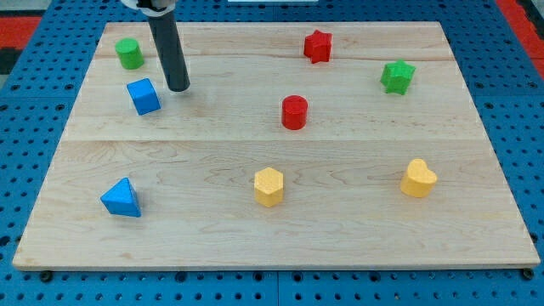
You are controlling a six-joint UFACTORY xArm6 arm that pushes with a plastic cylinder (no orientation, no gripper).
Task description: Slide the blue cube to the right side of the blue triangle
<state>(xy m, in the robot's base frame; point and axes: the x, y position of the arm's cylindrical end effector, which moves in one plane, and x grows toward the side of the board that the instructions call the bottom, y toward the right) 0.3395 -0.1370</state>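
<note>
Wood planks, pale and smooth, form the tabletop (357,246), which lies on a blue pegboard (34,93) dotted with holes. My tip (178,87) is a plain dark rod without jaws, just right of the blue cube (144,96). The blue triangle (121,199) sits well below the cube, faceted. A green cylinder (129,53) stands above the cube.

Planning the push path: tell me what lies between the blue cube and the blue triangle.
Nothing: in the camera view, only bare board separates the blue cube from the blue triangle. My tip sits just right of the cube.
</note>
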